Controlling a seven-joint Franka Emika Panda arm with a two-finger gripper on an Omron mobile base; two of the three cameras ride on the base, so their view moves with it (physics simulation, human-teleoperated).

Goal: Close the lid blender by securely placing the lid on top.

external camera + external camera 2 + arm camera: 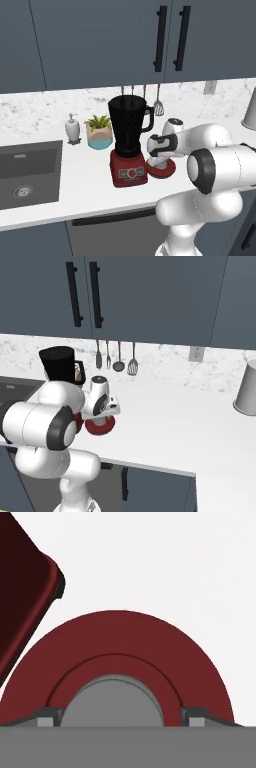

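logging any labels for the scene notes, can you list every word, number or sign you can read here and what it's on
No readable text in any view.
Blender: its red base has a button panel with small marks, too small and blurred to read.
Lid: plain red with a grey centre, no lettering.
Wall outlet: no marking legible.

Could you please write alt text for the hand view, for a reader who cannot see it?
Close-up from the hand: the red lid with its grey centre lies flat on the white counter, the gripper low over it, one fingertip on each side of the centre. A corner of the blender base fills the upper left.
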